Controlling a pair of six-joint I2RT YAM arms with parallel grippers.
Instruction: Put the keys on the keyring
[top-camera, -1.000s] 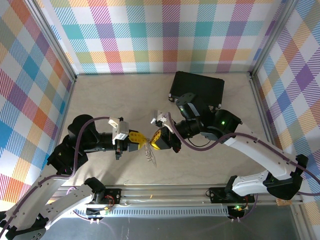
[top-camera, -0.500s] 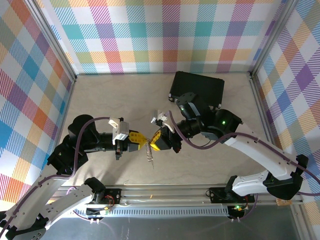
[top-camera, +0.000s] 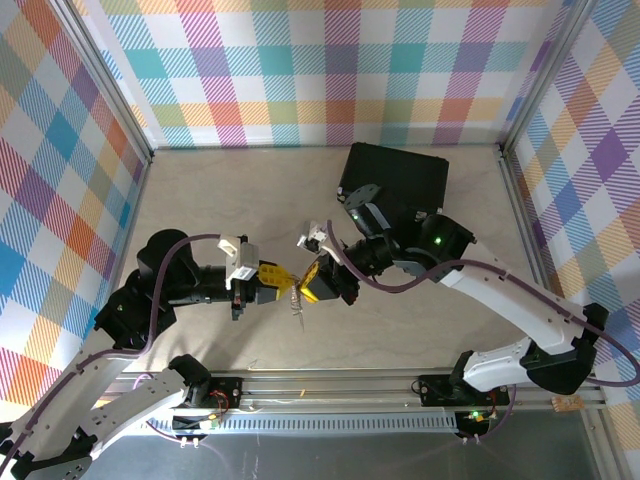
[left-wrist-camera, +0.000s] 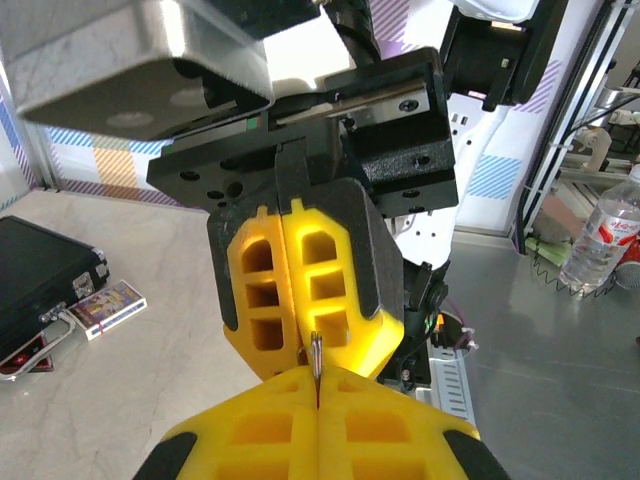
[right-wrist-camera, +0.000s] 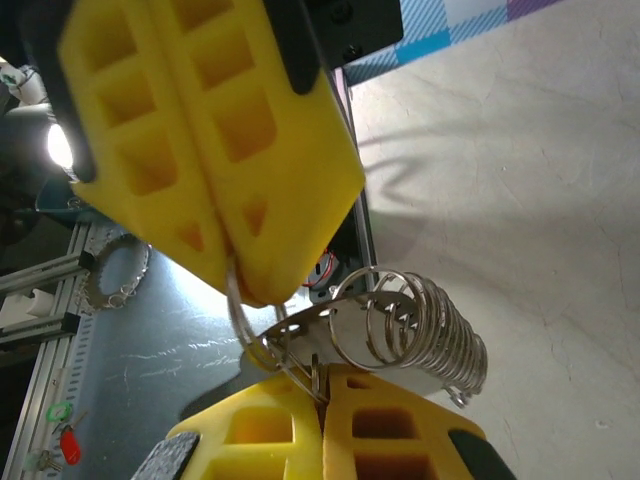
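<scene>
Left fingers (right-wrist-camera: 200, 150) pinch the keyring (right-wrist-camera: 234, 300); right fingers (right-wrist-camera: 400, 430), just below, pinch the keys (right-wrist-camera: 300, 335). We judge threading underway; next, slide keys along.

The left gripper (top-camera: 290, 283), its blocky yellow fingers pressed together, points tip to tip at the right gripper (top-camera: 303, 291), whose yellow fingers are likewise closed. The two pairs of tips nearly meet. Between them sits the thin grey metal keyring (top-camera: 296, 298). The small silvery-grey keys (top-camera: 298, 314) dangle just on the near side of the tips, too small to count. Behind the right gripper, apart from it, a flat black rectangular case (top-camera: 395, 175) lies on the beige tabletop (top-camera: 220, 200).
</scene>
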